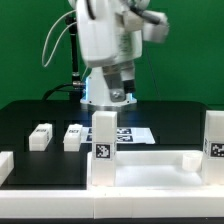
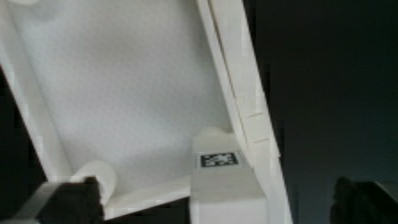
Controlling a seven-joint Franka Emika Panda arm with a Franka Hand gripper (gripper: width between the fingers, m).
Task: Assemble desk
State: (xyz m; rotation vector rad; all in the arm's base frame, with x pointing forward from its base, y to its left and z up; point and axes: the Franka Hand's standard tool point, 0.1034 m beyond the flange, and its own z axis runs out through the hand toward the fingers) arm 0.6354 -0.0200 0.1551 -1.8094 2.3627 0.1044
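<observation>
The desk panel [image 1: 150, 170] lies rim up at the front of the table. Two legs stand upright on it, one [image 1: 105, 135] at its left and one [image 1: 213, 135] at its right, each with a tag. Two loose legs [image 1: 40, 137] [image 1: 72, 137] lie on the black mat to the left. My gripper [image 1: 116, 98] hangs open just above and behind the left standing leg. In the wrist view the panel [image 2: 125, 110] fills the left and middle of the frame. The tagged leg [image 2: 221, 160] stands between my two dark fingertips [image 2: 71, 200], which sit well apart from it. My gripper [image 2: 217, 207] holds nothing.
The marker board [image 1: 138, 133] lies flat behind the panel. Another white piece [image 1: 5, 165] shows at the exterior view's left edge. The arm's base [image 1: 105, 95] stands at the back of the black mat, with cables behind it.
</observation>
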